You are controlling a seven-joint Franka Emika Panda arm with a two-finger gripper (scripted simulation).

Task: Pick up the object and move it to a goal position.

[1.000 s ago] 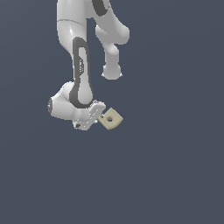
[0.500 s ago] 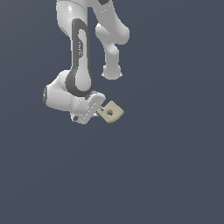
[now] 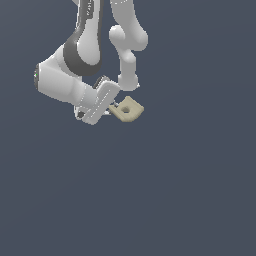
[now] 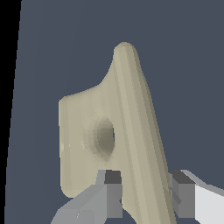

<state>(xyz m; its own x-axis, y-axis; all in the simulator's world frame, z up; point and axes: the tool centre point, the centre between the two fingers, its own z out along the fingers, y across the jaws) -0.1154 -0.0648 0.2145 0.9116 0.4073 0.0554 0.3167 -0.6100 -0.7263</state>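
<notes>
The tool (image 3: 114,106) grips the object (image 3: 127,110), a smooth matte beige flat block with rounded corners and a round centre hole, by one edge at the end of the glossy white arm (image 3: 75,82). In the wrist view, grey fingers (image 4: 113,192) press both flat faces of the block.

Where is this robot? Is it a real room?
Probably not a real room: it looks like a computer-made test world. Everything around is one flat, dark grey-blue backdrop, the smooth white robot arm looks drawn, and its gripper pinches a plain pale beige square block with a centre hole.
</notes>
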